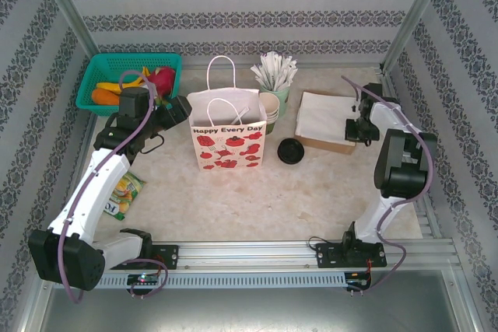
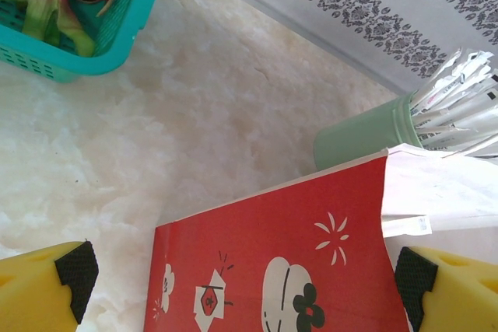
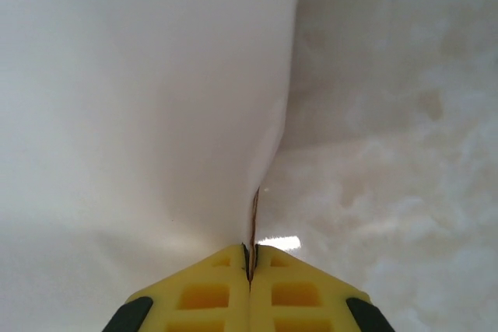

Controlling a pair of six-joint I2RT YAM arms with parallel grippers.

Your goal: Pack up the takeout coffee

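The paper bag [image 1: 228,141] stands upright in the middle of the surface [image 1: 233,207], red and white, its handles up. The left jaws are spread wide at the bag's left side. In the left wrist view the red panel of the bag [image 2: 272,262] lies between the two black pads [image 2: 76,270]; whether either pad touches it cannot be told.

Just behind the bag's right corner stand the paper cups [image 1: 270,108], nested in a short stack with a cream rim on top. Behind them, toward the far edge, is the green cup of wrapped straws [image 1: 276,83], which also shows in the left wrist view [image 2: 366,136]. The black lid [image 1: 291,151] lies flat on the surface just right of the bag.

Right of the lid, near the right edge, a white sheet [image 1: 325,114] lies over a brown tray [image 1: 323,146] whose near and far edges show. The right jaws are pressed together at the sheet's right edge, pinching the white sheet [image 3: 140,99], with a thin brown line at the pinch.

A teal basket [image 1: 88,87] of fruit sits in the far left corner, and a snack packet [image 1: 124,192] lies by the left edge under the left arm.
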